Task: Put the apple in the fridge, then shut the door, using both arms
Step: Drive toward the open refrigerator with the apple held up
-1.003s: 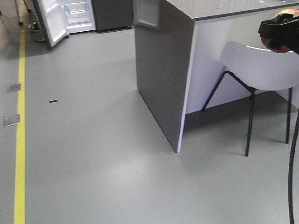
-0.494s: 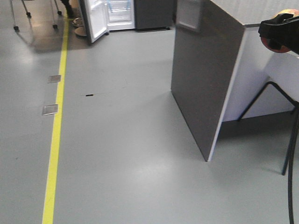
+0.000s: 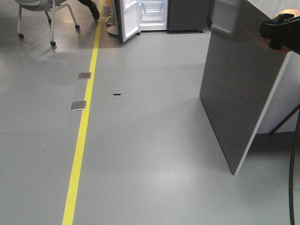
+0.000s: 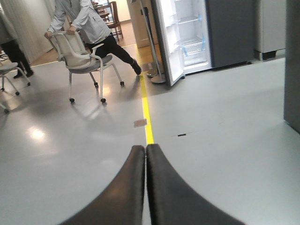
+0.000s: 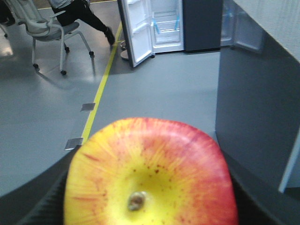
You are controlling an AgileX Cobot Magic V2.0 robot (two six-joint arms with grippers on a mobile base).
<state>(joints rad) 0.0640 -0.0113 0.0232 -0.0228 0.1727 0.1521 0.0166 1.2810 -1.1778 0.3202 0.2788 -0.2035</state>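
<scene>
The right gripper (image 3: 280, 32) is clamped on the apple (image 5: 150, 180), while the left gripper (image 4: 145, 152) hangs empty with its fingers pressed together. The fridge (image 3: 151, 13) stands well apart from both, far ahead across the grey floor (image 3: 154, 140) and left of centre, its door (image 3: 127, 21) swung open on the left of the white compartment. The apple-bearing right arm therefore looks better lined up with the opening, and the left arm lies nearer the door for closing it.

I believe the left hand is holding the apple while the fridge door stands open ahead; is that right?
Not quite: the right hand holds the apple, as the right wrist view shows; the left hand is shut and empty. The fridge door does stand open ahead.
</scene>
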